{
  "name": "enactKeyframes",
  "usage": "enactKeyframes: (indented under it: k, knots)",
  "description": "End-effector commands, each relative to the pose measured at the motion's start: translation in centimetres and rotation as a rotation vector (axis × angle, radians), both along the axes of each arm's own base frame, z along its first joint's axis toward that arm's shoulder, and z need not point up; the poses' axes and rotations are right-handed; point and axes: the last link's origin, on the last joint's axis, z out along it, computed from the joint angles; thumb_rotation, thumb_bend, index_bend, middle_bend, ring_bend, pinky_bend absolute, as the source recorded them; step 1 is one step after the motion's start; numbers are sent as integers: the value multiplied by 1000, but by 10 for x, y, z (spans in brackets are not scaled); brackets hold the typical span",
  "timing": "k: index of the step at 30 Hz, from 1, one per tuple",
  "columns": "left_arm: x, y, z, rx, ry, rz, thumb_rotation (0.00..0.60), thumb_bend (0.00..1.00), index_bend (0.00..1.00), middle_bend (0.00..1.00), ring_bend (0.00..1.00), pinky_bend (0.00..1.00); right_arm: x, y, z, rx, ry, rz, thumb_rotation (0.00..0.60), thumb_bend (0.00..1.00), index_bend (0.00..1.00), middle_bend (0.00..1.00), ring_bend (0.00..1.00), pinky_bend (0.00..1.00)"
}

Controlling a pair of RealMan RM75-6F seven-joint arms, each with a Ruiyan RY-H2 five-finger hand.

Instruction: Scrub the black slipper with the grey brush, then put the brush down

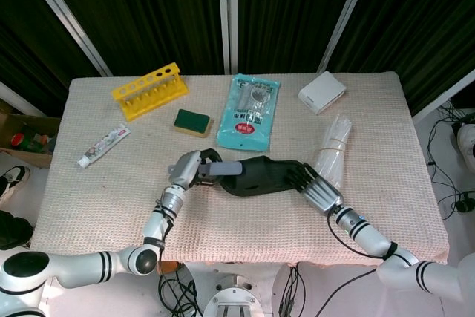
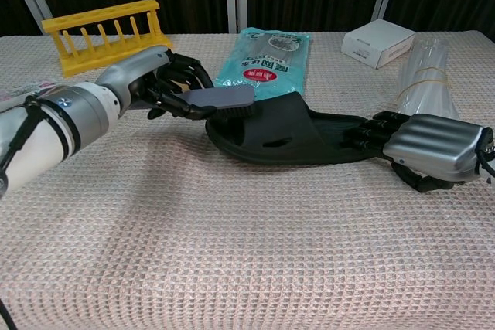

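The black slipper (image 1: 260,177) (image 2: 298,133) lies flat in the middle of the table, toe to the left. My left hand (image 1: 187,168) (image 2: 151,79) grips the handle of the grey brush (image 1: 220,171) (image 2: 220,99), whose head lies over the slipper's toe strap. My right hand (image 1: 318,190) (image 2: 421,147) rests its fingers on the slipper's heel end, pinning it to the cloth.
A teal packet (image 1: 250,111), a green sponge (image 1: 192,122), a yellow rack (image 1: 149,90), a toothpaste tube (image 1: 103,145), a white box (image 1: 321,92) and a clear plastic roll (image 1: 333,150) lie around the slipper.
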Motion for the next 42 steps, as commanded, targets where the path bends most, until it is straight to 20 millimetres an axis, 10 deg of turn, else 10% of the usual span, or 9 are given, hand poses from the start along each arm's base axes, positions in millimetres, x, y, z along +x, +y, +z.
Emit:
enactKeyframes:
  k: [1,16,25,32,42]
  knots:
    - [4,-5,-6,9,29,-14,600,680,939,992,852,876,0,0,-1,2,-1,-1,600,778,0,0,0,0]
    - [30,-42,-10,-96,-22,-95,600,680,939,992,852,876,0,0,-2,3,-3,-3,600,778,0,0,0,0]
    - [34,-44,29,-10,-50,-125,600,680,939,992,852,876,2,1,-1,-1,-11,6,600,778,0,0,0,0]
    - [-29,-30,80,139,30,-1,600,678,938,992,852,876,16,5,13,-23,-80,49,600,769,0,0,0,0]
    - [-108,-44,103,145,155,66,600,678,939,990,848,876,41,17,67,-109,-304,133,600,538,0,0,0,0]
